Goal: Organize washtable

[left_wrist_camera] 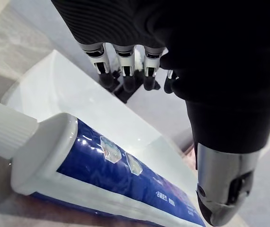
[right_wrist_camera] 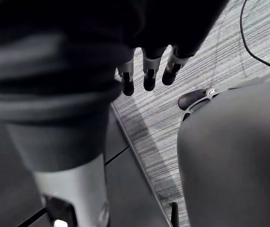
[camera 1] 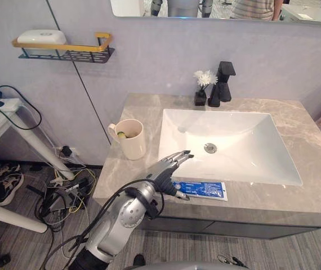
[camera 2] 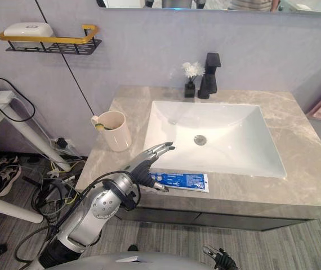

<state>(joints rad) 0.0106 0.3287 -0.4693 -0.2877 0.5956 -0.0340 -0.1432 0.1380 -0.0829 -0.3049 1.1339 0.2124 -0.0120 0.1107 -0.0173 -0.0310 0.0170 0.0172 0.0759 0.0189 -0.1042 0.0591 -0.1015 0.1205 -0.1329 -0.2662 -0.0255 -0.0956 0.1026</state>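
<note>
We've got the toothpaste tube lying flat on the narrow front strip of the counter, between the sink and the front edge, with its ribbed white cap toward the robot's left. Our left hand hovers over that cap end, fingers straight and reaching toward the basin, thumb down beside the tube, gripping nothing. From above the hand covers the cap, so we can't tell whether the thumb touches it. In the left wrist view the tube's tail runs out of frame.

It's a tight strip: basin rim on one side, drop-off on the other. Left of the sink there's more room, with a cream cup standing near. Something yellow-green pokes up inside it, too small to name. At the back, a black tap and a small vase of white flowers sit just beside each other. Right of the basin runs a broad stretch of stone. Our right hand hangs low over the floor, fingers straight, empty.
</note>
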